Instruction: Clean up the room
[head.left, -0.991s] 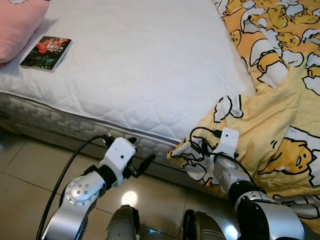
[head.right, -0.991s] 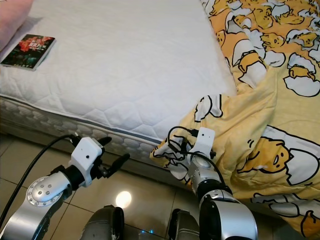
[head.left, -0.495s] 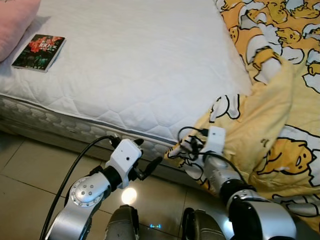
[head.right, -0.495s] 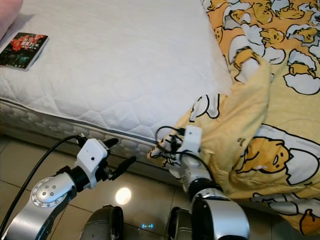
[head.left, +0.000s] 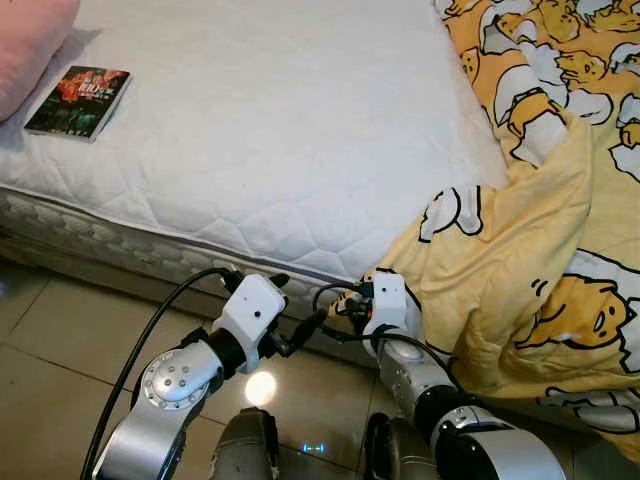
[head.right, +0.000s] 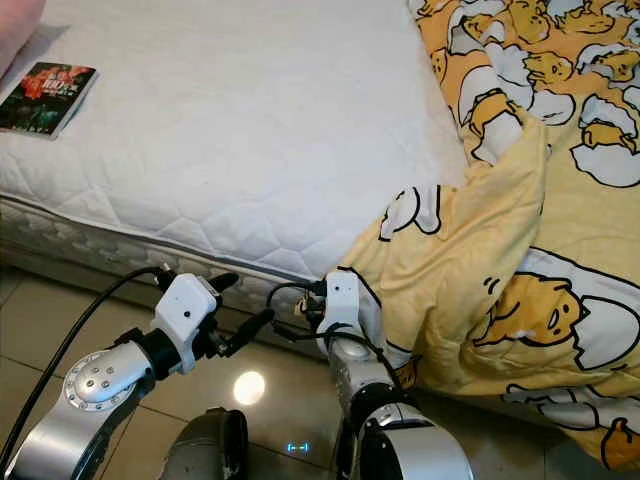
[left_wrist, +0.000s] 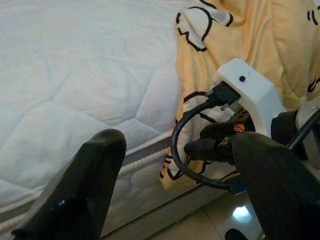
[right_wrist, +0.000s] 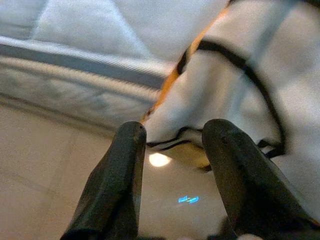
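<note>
A yellow blanket (head.left: 520, 250) printed with egg cartoons lies rumpled on the right of the bed and hangs over its front edge. My right gripper (head.left: 338, 303) is low at the bed's edge, beside the blanket's hanging corner (left_wrist: 172, 172). Its fingers (right_wrist: 131, 150) stand a little apart, and the blanket's hem (right_wrist: 215, 90) shows just beyond them over the floor. My left gripper (head.left: 298, 302) is open close to the left of it, pointing at the mattress side with nothing between its fingers. A dark book (head.left: 78, 88) lies on the white mattress (head.left: 280, 130) at the far left.
A pink pillow (head.left: 30, 40) sits at the bed's far left corner by the book. Beige tiled floor (head.left: 60, 340) runs along the front of the bed, with a lamp's glare near my feet. The quilted mattress side (head.right: 90, 245) is right before both grippers.
My right gripper has moved left along the bed's edge, off the blanket's corner and toward the left gripper. The raised blanket fold still stands up. The left arm has barely shifted.
</note>
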